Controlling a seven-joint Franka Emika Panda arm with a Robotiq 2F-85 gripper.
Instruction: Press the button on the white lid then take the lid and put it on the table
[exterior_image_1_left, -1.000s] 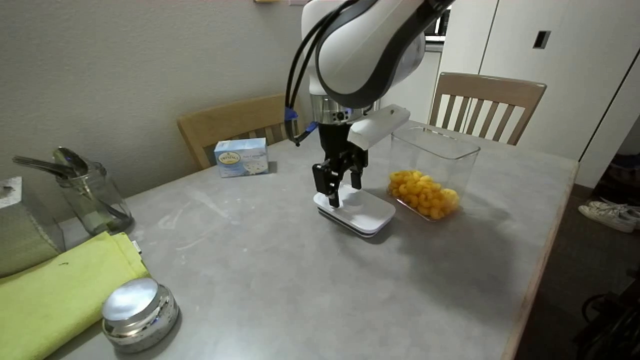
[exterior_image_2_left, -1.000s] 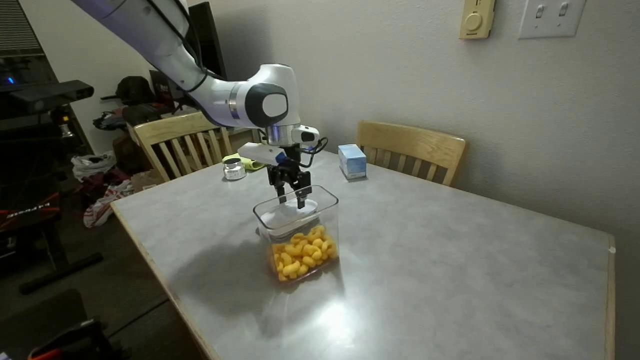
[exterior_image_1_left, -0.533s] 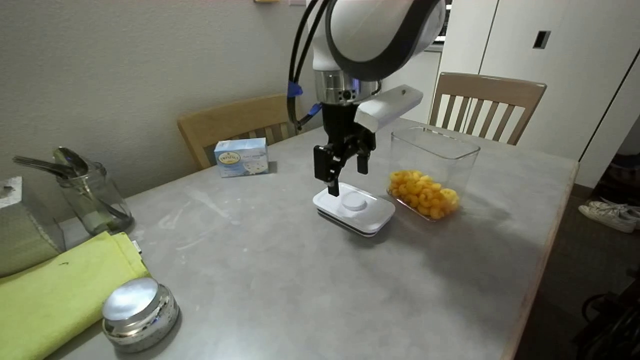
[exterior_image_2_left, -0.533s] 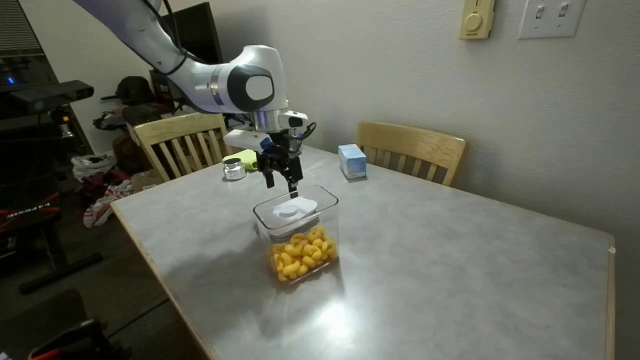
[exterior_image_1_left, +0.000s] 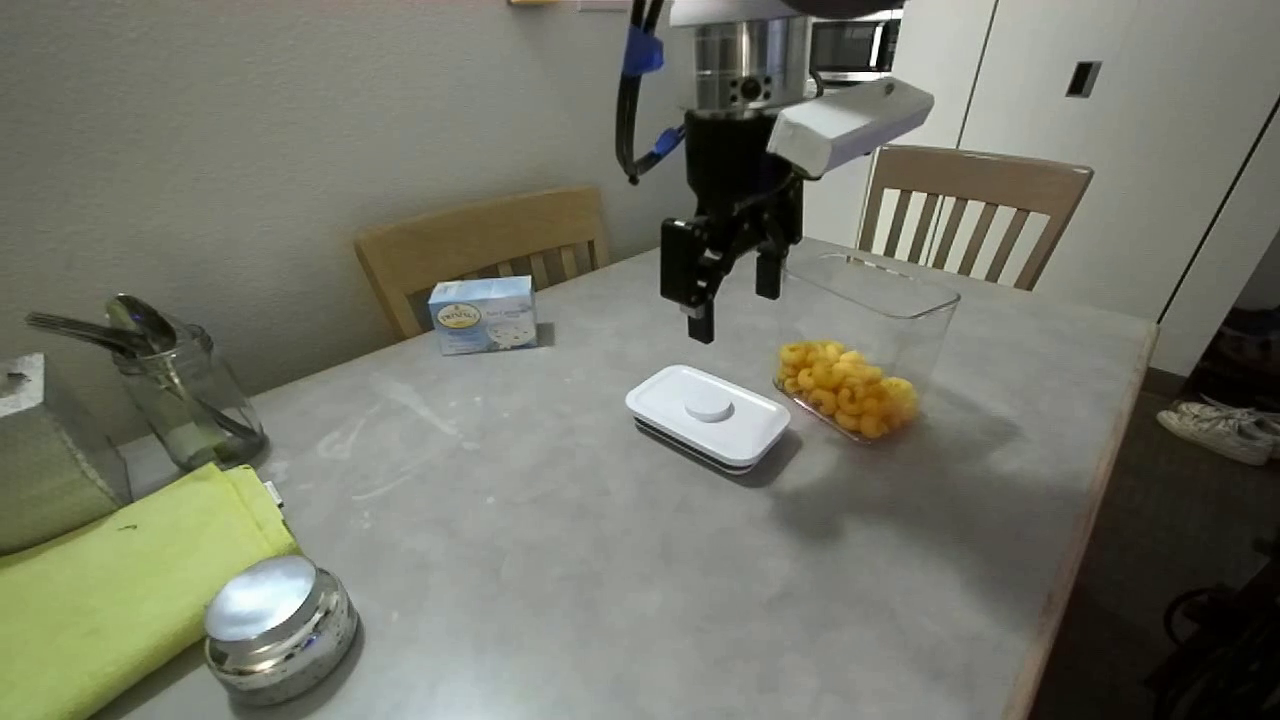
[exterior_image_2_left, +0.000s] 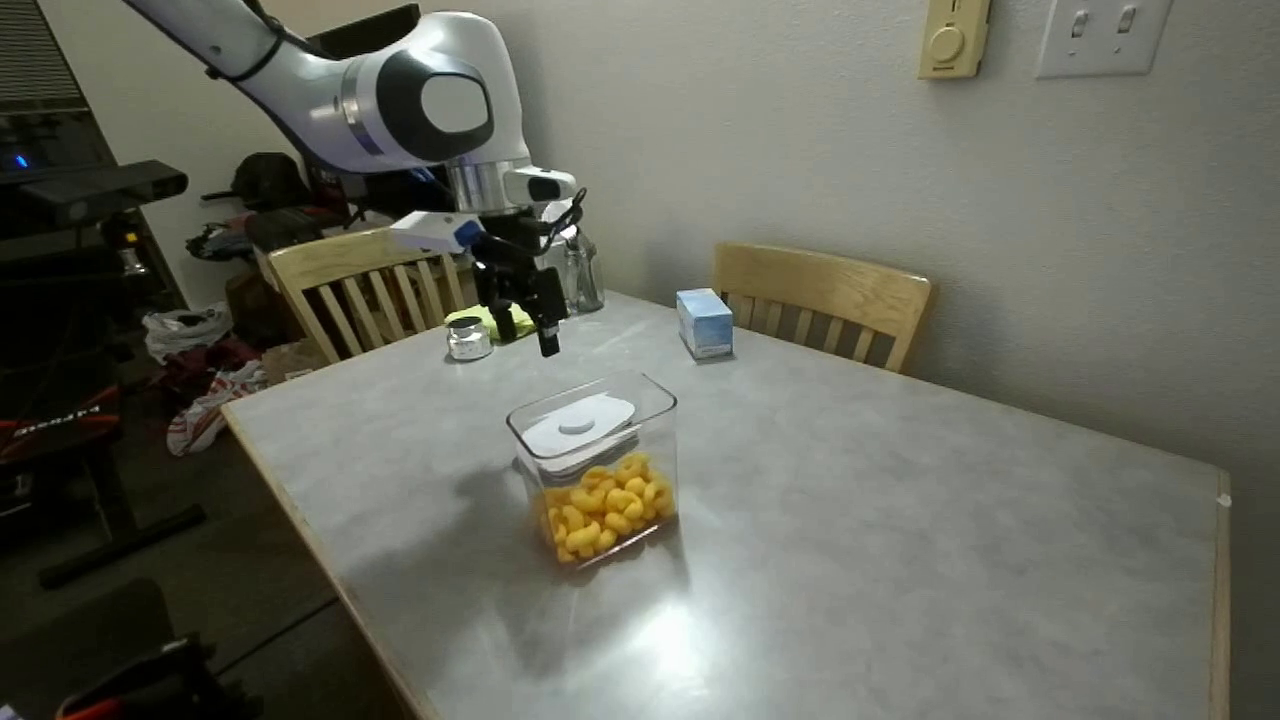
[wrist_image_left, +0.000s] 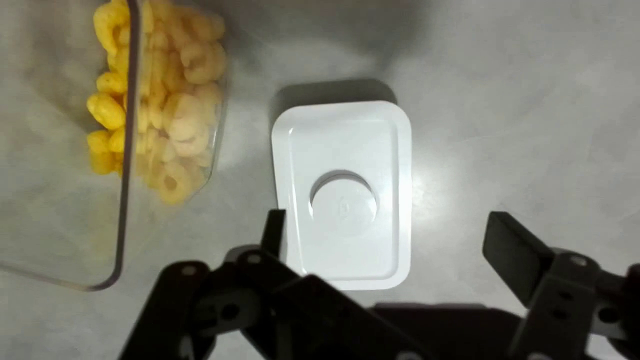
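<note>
My black two-fingered claw (exterior_image_1_left: 736, 308) hangs well above the white rounded-rectangle plastic lid (exterior_image_1_left: 722, 432), higher than a second ago, spread wide and empty. The lid, its round white button (wrist_image_left: 345, 205) raised, lies flat on the mottled light-grey table (exterior_image_1_left: 560, 570) beside a clear boxy container (exterior_image_1_left: 870, 330): I judge the placing done, only withdrawal left.

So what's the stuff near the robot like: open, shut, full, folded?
Clear rectangular plastic container: upright, open, partly filled with yellow curly puffs.
White rounded-rectangle plastic lid: flat on the light grey rectangular table.
Round white plastic button: sticking up.
Black two-fingered gripper: spread open, holding nothing.
Clear round glass jar: open, metal cutlery sticking out.
Round silver metal jar: looks shut.
Yellow-green rectangular cloth: folded.
Blue rectangular cardboard box: looks shut.
</note>
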